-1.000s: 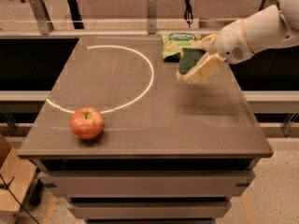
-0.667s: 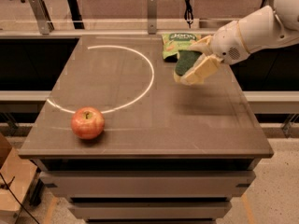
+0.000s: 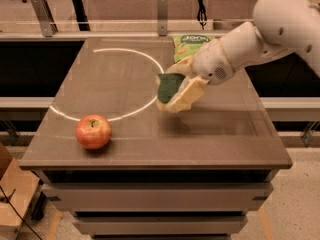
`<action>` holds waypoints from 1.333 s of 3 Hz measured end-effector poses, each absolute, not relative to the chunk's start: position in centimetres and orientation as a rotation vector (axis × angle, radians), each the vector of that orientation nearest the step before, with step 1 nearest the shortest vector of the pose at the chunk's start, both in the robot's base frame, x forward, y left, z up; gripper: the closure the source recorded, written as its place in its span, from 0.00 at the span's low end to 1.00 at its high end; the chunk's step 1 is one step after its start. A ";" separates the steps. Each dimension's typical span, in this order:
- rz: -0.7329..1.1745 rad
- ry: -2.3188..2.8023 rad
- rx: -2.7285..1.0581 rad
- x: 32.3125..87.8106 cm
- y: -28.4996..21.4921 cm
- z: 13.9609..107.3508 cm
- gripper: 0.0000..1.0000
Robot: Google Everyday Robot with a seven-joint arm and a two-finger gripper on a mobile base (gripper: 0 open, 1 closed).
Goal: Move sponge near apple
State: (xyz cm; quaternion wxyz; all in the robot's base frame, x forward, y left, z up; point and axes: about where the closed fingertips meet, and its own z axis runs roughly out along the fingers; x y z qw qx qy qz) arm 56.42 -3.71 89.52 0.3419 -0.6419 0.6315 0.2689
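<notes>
The sponge (image 3: pixel 168 84) shows a dark green scouring face, turned toward the bench's left edge and tilted, with pale yellow foam behind and beneath it. It is clamped between the cream-coloured fingers of the gripper (image 3: pixel 173 92), which are closed on it from above and below. Sponge and gripper hang over the middle of the bench (image 3: pixel 235 144), a little nearer the right edge than the left, and a soft shadow lies on the top just under them. The white arm (image 3: pixel 260 34) reaches in from beyond the far right corner. The apple (image 3: pixel 93 131), red with a yellow-orange blush and a stem dimple, rests near the front left corner, well apart from the sponge. A white curved line (image 3: pixel 150 101) is marked on the top, running between the two. A light green snack bag (image 3: pixel 189 45) lies at the far edge, behind the gripper.
</notes>
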 end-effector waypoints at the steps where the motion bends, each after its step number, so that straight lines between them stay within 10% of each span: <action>1: 0.825 1.588 -1.764 53.3 0.3 87.4 1.00; 2: 0.936 1.534 -1.850 50.1 3.9 85.7 1.00; 4: 1.029 1.493 -1.944 46.6 7.4 83.4 0.58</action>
